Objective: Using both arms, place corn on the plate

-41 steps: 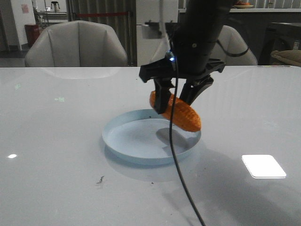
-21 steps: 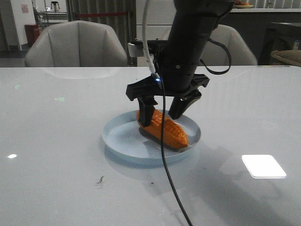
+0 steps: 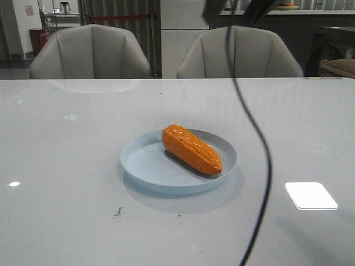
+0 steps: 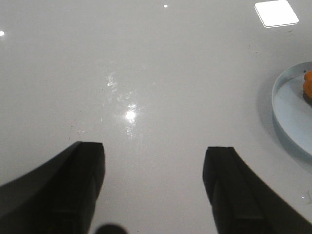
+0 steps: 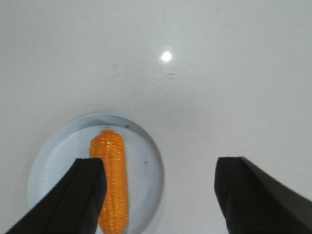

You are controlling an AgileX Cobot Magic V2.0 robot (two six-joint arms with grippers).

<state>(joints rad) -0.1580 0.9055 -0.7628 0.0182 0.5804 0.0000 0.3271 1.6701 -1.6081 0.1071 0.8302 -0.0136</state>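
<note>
1. The corn [image 3: 191, 148] lies flat in the plate [image 3: 138, 163]. Nothing is holding it. Its fat end points toward the chairs, and its thin end sits near the plate's rim on the right side.
2. The front view shows the whole corn from the side, with its bumpy rows. The right wrist view shows the corn [image 5: 112, 183] from above, lying along the middle of the plate [image 5: 146, 156]. Only that view shows little dark specks on the plate.
3. The left wrist view shows just one edge of the plate [image 4: 285, 114] and a tiny bit of orange corn [image 4: 308, 84].
4. The right gripper [image 5: 161, 195] hangs high over the plate. Its two black fingers [image 5: 78, 195] are spread wide apart with nothing between them. One finger hides part of the corn.
5. The left gripper [image 4: 153, 180] is off to the side of the plate, over bare table [image 4: 146, 73]. Its fingers [image 4: 73, 185] are wide apart too, and it holds nothing.
6. The front view shows little of the grippers. It shows only the right one's dark fingertips at the top and a black cable [image 3: 260, 144] hanging down in front.
7. Two grey chairs [image 3: 91, 52] stand behind the table, seen only from the front. A bright white square of light [image 3: 310, 195] shines on the table to the right of the plate.
</note>
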